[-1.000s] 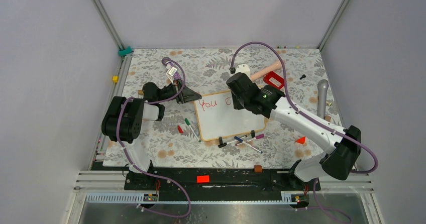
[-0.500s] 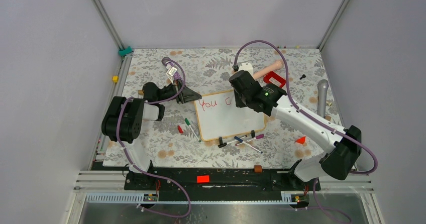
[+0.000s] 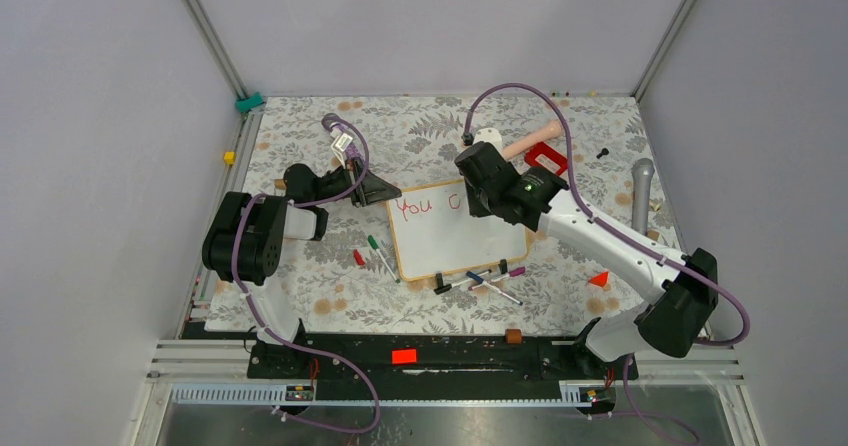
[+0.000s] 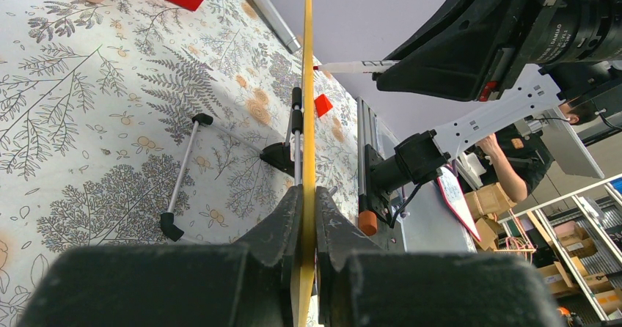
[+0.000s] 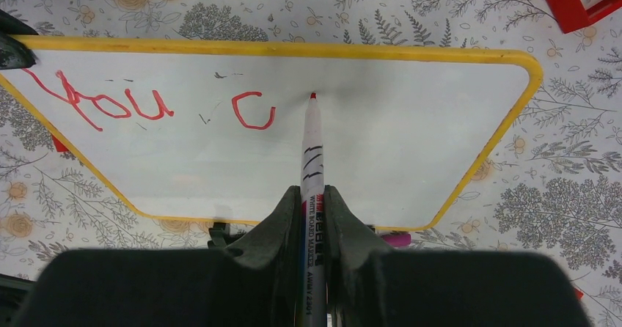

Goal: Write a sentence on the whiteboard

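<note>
1. Lettering comes first: the sentence (image 5: 147, 114) so far reads only "You C" in red, at the upper left of my right wrist view. By my judgement most of it is not yet written.
2. The whiteboard (image 3: 455, 246) lies mid-frame in the top view on the floral cloth (image 3: 430, 126), with its yellow frame all around.
3. My right claw (image 5: 312, 202) is closed on the marker (image 5: 312, 151). Its red tip sits just right of the "C", near the board's upper edge. I cannot tell whether the tip is touching the surface.
4. My left claw (image 4: 306, 202) is clamped shut on the board's edge, at its upper left corner in the top view.
5. What could go wrong:
   - If I press too hard, the marker could slide back through my fingers or the board could shift under it, smearing the stroke.
   - If I press too lightly, the line could skip.
   - The tip is close to the upper frame, so a tall letter could run onto the yellow rim.
   - If my left clamp slips, the lines could come out crooked.
6. Around the board:
   - Loose markers (image 3: 480, 281) lie against the board's lower edge, with a green pen (image 3: 375, 251) to their left.
   - A red box (image 3: 545, 158) sits at the upper right, just beside my right wrist.
   - Nothing lies on the writing surface. The lower markers could get in the way once I write further down.
</note>
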Tool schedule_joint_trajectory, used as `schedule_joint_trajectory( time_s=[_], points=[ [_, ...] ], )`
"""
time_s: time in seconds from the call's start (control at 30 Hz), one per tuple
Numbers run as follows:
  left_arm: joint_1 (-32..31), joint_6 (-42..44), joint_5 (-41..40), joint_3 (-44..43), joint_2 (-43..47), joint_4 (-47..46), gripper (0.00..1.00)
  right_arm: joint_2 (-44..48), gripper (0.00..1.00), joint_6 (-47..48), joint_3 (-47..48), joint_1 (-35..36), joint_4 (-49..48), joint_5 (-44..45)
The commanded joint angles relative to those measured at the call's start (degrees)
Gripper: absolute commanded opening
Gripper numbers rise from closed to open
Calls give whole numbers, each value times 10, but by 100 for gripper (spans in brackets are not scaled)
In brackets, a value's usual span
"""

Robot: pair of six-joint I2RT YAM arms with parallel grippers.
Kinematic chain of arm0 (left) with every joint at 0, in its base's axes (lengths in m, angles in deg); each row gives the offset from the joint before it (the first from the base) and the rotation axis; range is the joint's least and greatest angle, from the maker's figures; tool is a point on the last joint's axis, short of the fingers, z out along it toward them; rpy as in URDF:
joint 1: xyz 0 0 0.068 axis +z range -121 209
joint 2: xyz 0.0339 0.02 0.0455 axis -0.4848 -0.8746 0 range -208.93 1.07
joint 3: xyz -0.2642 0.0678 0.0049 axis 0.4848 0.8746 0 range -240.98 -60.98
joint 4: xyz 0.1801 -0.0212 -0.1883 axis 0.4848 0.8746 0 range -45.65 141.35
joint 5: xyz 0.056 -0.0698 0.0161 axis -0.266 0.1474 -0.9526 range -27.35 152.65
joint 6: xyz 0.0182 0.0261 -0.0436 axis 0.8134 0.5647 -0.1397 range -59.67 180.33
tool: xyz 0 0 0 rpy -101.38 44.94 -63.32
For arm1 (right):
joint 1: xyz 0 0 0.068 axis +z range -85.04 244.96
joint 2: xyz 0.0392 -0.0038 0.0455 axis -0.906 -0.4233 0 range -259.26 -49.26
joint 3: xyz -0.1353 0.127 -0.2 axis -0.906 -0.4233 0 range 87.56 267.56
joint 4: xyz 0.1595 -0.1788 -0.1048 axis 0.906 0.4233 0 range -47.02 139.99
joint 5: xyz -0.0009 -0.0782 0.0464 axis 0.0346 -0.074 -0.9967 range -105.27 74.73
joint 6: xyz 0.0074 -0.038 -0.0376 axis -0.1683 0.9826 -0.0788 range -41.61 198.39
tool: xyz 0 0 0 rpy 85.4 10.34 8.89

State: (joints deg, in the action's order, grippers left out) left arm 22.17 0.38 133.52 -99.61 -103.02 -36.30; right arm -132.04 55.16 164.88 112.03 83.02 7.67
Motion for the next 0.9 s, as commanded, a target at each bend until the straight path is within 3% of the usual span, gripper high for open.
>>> schedule_joint_trajectory(
  time_s=[0.0, 0.33, 0.87],
  points=[
    [0, 7, 19, -8, 3, -37, 2, -8, 0, -6, 4, -6, 7, 10],
    [0, 8, 19, -9, 2, -37, 2, -34, 0, 10, 35, -10, 6, 0],
    [0, 8, 18, -10, 0, -37, 2, -5, 0, -12, -23, -10, -22, -54]
  ],
)
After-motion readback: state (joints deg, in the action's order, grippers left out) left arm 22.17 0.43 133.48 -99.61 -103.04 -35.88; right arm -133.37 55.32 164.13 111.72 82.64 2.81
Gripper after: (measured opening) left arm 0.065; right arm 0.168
